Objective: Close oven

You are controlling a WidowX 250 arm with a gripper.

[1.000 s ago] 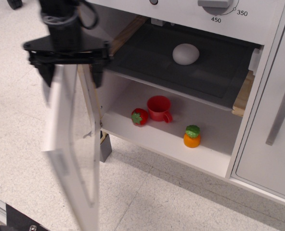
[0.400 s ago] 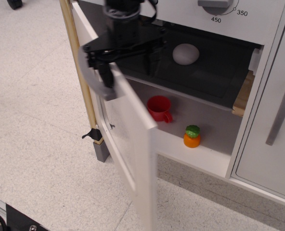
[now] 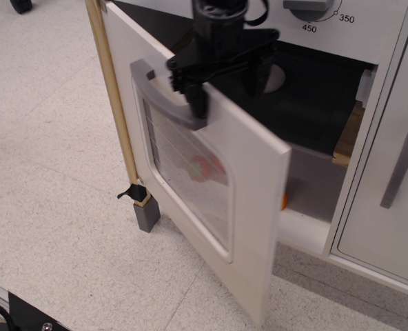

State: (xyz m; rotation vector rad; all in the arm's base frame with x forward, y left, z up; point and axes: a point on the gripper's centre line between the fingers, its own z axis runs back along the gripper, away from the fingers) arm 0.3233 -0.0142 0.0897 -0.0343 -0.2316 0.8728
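Note:
The white toy oven stands with its door (image 3: 249,186) swung about halfway shut, hinged on the left. The door has a wire-lined window (image 3: 190,172) and a curved grey handle (image 3: 164,96). My black gripper (image 3: 226,102) is at the door's top edge by the handle. One finger (image 3: 198,107) is in front of the door and the other (image 3: 254,81) is behind it. The fingers are spread wide and grip nothing. Behind the door the dark grey shelf (image 3: 314,103) and a wooden rail (image 3: 347,134) still show.
A white ball (image 3: 280,77) lies on the shelf. A red toy (image 3: 202,167) shows through the window, and an orange sliver (image 3: 284,200) shows past the door edge. A white cabinet door with a metal bar handle (image 3: 400,162) is on the right. Speckled floor (image 3: 45,172) lies to the left.
The door has swung from wide open on the left to about halfway shut. My gripper has moved right along with its top edge.

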